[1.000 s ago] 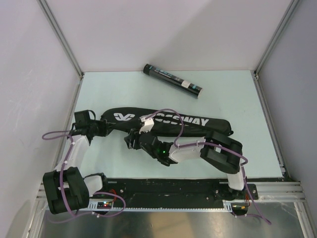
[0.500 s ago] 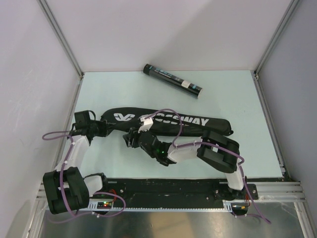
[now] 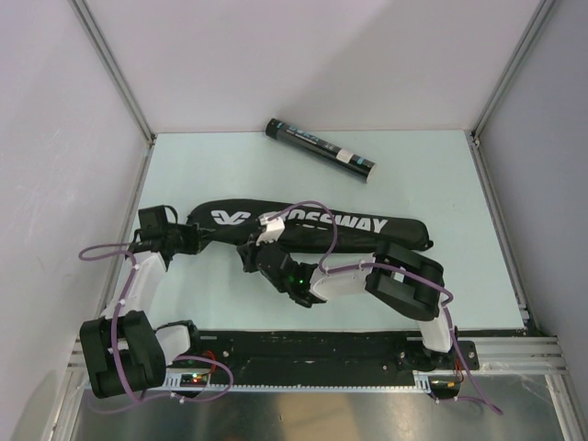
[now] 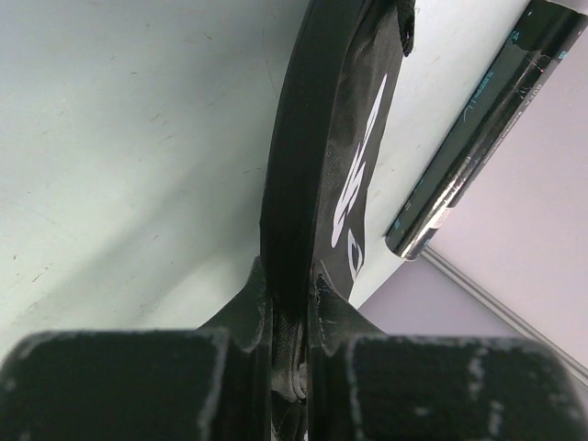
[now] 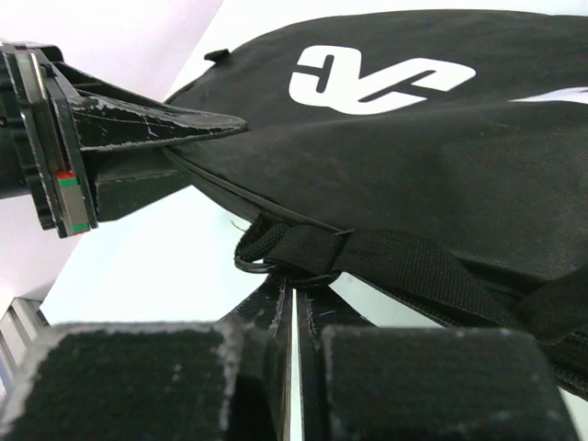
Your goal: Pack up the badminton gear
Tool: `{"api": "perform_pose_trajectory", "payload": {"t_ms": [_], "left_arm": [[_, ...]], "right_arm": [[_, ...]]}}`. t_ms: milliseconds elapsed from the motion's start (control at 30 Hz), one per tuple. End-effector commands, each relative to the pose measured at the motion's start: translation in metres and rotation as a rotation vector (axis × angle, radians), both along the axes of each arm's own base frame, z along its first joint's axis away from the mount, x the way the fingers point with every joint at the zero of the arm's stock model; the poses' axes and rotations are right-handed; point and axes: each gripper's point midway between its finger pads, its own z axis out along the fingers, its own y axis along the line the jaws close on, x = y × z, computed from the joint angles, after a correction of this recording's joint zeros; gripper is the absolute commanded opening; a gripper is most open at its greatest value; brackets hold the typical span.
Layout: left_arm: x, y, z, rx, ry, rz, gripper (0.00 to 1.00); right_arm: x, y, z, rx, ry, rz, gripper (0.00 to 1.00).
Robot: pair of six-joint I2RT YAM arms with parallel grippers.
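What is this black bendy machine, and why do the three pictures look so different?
It is a robot: a left arm and a right arm, bolted at the near edge of the table. One picture looks down from above; the others come from little cameras on each wrist. On the table lie a long black bag and a dark tube, set apart. The left fingers pinch the bag's end. The right fingers are shut by a strap loop on the bag's edge; whether they caught it, I cannot tell.

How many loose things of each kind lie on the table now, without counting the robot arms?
Black bag: 1
Dark tube: 1
Total: 2
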Motion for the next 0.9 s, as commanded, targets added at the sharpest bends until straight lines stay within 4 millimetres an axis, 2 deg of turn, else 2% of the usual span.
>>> {"api": "perform_pose_trajectory", "payload": {"t_ms": [0,167,267,467,700,867], "left_arm": [[-0.014,-0.006,-0.003,-0.051,0.062,0.014,0.0],[-0.012,-0.002,0.002,-0.027,0.047,0.022,0.0],[-0.011,-0.001,0.005,-0.02,0.041,0.023,0.0],[-0.01,0.002,0.011,-0.002,0.031,0.029,0.0],[-0.006,0.009,0.023,0.043,0.003,0.042,0.0],[-0.005,0.012,0.031,0.064,-0.018,0.05,0.0]], "right_arm": [[0.006,-0.024,0.006,-0.02,0.002,-0.064,0.0],[-0.001,-0.049,-0.006,-0.063,0.019,-0.046,0.0],[-0.002,-0.062,-0.005,-0.088,0.013,-0.045,0.0],[0.001,-0.102,-0.016,-0.139,0.075,-0.132,0.0],[0.005,-0.174,-0.041,-0.256,0.16,-0.3,0.0],[0.009,-0.241,-0.05,-0.301,0.231,-0.478,0.0]]}}
